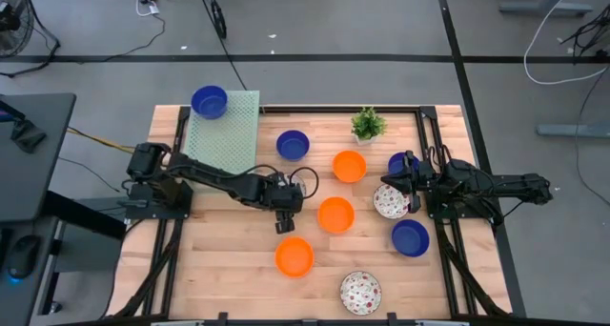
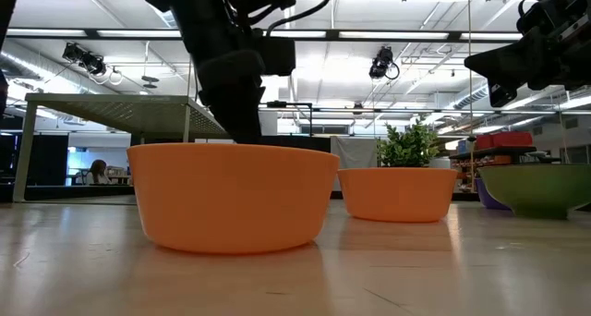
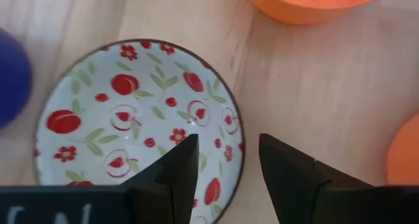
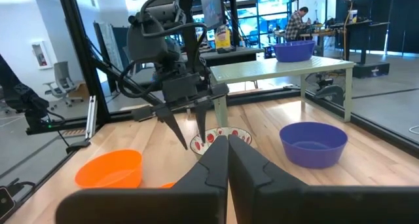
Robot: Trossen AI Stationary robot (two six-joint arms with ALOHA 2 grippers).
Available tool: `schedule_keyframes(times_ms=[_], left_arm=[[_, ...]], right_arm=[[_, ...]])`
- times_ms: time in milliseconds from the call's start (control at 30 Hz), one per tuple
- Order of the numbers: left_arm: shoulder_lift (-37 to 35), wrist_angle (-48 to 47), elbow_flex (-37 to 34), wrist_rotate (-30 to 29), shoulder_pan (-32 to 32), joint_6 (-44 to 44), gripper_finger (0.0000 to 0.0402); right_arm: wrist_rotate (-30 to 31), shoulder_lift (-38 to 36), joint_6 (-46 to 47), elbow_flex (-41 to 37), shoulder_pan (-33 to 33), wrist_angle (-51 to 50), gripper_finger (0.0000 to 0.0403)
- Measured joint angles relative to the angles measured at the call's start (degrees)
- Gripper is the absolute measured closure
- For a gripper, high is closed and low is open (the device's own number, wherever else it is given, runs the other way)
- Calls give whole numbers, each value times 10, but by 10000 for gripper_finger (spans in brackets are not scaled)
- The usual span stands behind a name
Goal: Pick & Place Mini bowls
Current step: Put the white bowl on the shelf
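A: Where was the left gripper (image 3: 227, 142)?

B: Just beside the middle orange bowl (image 1: 335, 214), on the left arm's side. It hung low over a red-flowered white bowl (image 3: 118, 112), which sat on the wooden table (image 1: 219, 269).

A: Was it pinching that bowl?

B: No. The fingers were spread and straddled the rim, one tip inside the bowl and one outside, with a gap on both sides.

A: And the right gripper (image 4: 228, 140)?

B: It was on the far side of the same orange bowl, raised above the table near a second flowered bowl (image 1: 391, 200). Its fingers were pressed together and held nothing.
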Motion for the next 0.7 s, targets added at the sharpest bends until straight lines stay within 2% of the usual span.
schedule_keyframes(times_ms=[367, 700], left_arm=[[17, 14, 1, -3, 0, -3, 244], [19, 21, 0, 6, 0, -3, 326]], right_arm=[[0, 0, 0, 0, 0, 0, 392], [0, 0, 0, 0, 0, 0, 392]])
